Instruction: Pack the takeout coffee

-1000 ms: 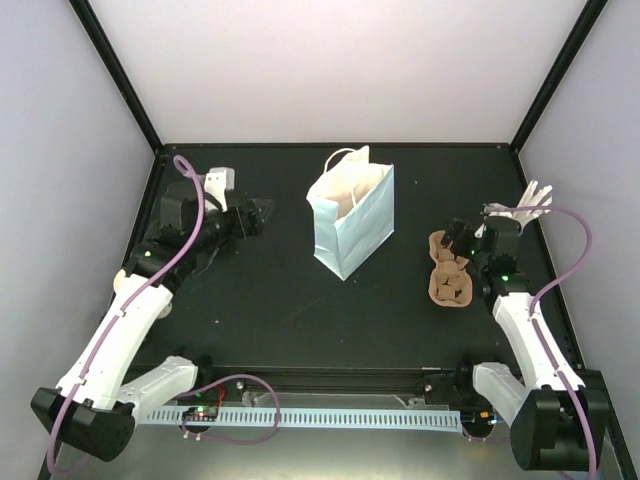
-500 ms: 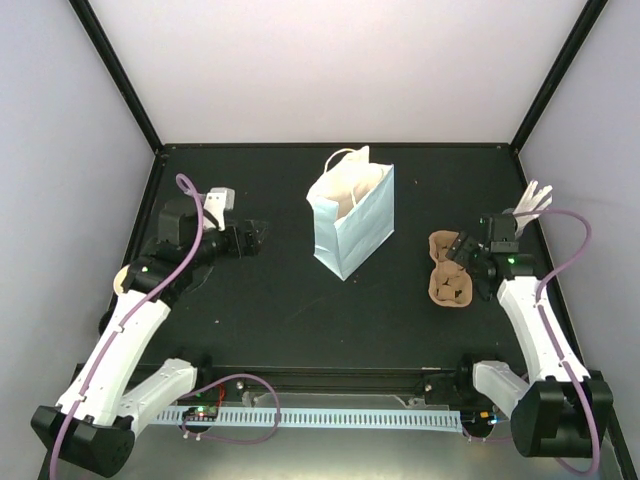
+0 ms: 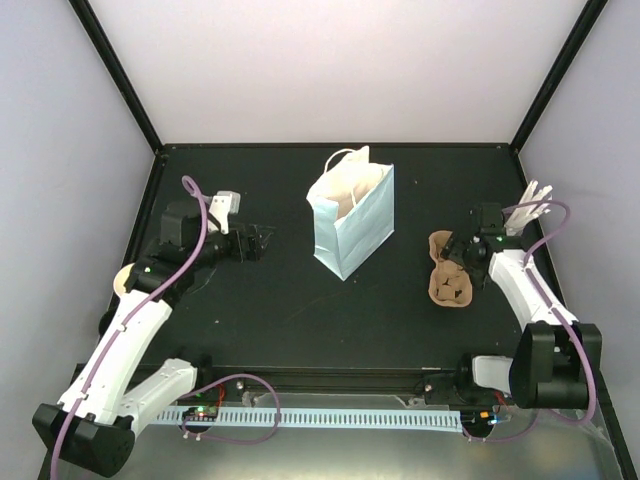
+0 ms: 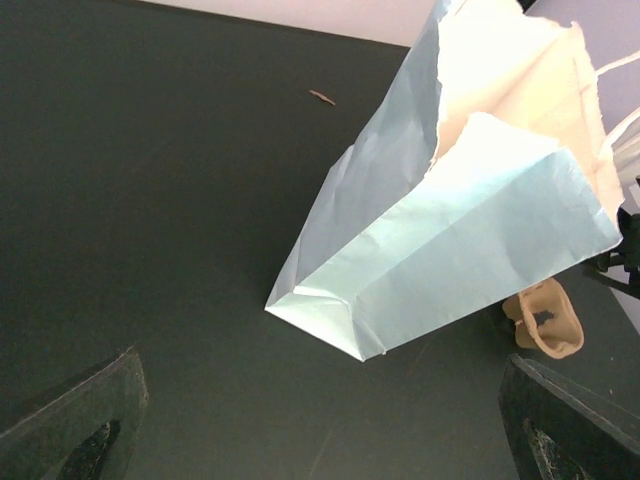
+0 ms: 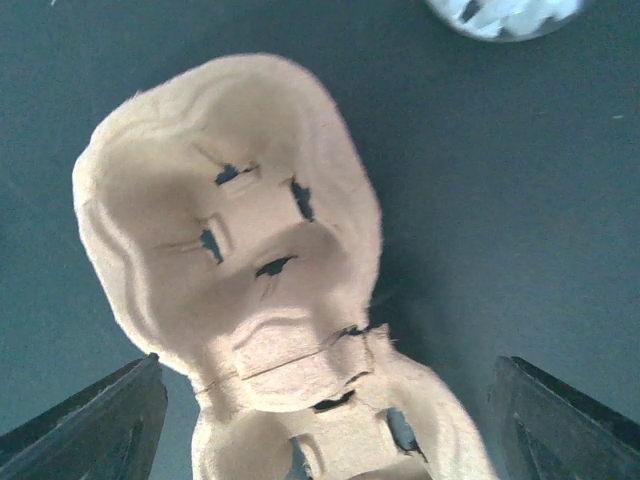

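Note:
The brown moulded-pulp cup carrier (image 3: 447,270) lies flat on the black table at the right. It fills the right wrist view (image 5: 250,250) and shows small in the left wrist view (image 4: 545,318). My right gripper (image 3: 462,250) hovers over its far end. It is open, with the fingers (image 5: 90,420) standing wide on either side of the carrier and not touching it (image 5: 330,430). My left gripper (image 3: 262,240) is open and holds nothing (image 4: 320,430). It points at the bag from the left. A cream round shape (image 3: 122,280) peeks out beside the left arm, mostly hidden.
A light-blue paper bag (image 3: 352,218) with white handles stands open-mouthed mid-table and looms large in the left wrist view (image 4: 470,200). A clear glass of white sticks (image 3: 530,205) stands at the right edge, just beyond the carrier (image 5: 505,15). Black frame posts border the table.
My right arm has drawn in and brought its gripper down over the carrier's far end. My left gripper has swung nearer and slightly right, towards the bag.

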